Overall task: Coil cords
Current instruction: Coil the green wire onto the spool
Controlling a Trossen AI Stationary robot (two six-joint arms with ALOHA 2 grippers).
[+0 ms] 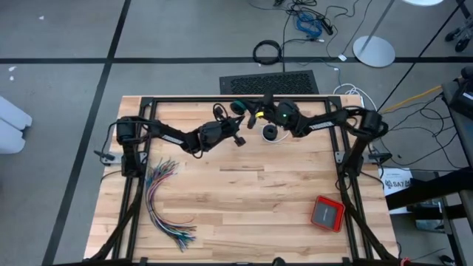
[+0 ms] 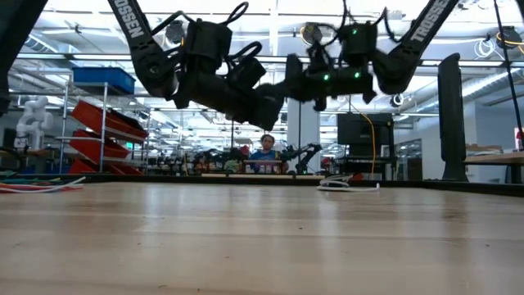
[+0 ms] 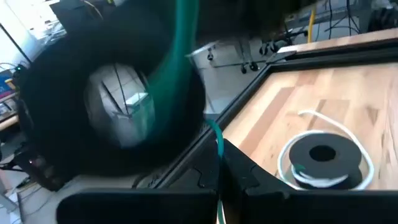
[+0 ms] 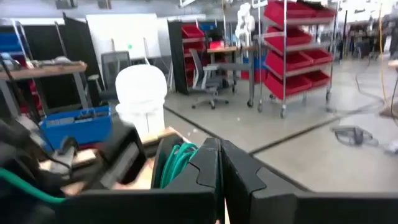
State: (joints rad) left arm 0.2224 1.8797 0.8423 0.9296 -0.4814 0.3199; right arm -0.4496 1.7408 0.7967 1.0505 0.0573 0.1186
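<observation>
The teal-green cord [image 3: 180, 50] is partly wound on a black reel [image 4: 177, 163] that hangs in the air above the table's far edge [image 1: 238, 107]. My right gripper [image 4: 219, 180] is shut at this reel. My left gripper [image 3: 217, 186] is shut on a free stretch of the same cord, just on the near side of the reel [image 1: 241, 139]. Both grippers point about level, well above the table top. A second black reel [image 3: 323, 158] with a white cord looped around it lies flat on the table [image 1: 271, 134]. My left gripper pinches the teal cord [image 3: 217, 142] between its two fingertips, which point level mainly toward the table's right. From the fingers the cord rises in a curve to the reel, clear of the table. My right gripper comes level from the table's right at the reel's rim [image 4: 200, 149]. Its own fingers hide the place of contact. The reel stands on edge, lifted clear of the table.
A fanned bundle of many-coloured wires [image 1: 166, 199] lies at the near left. A red box [image 1: 327, 213] sits at the near right. The black frame rail [image 3: 249, 81] runs along the table's far edge. Bare wood lies between the arms and the near edge.
</observation>
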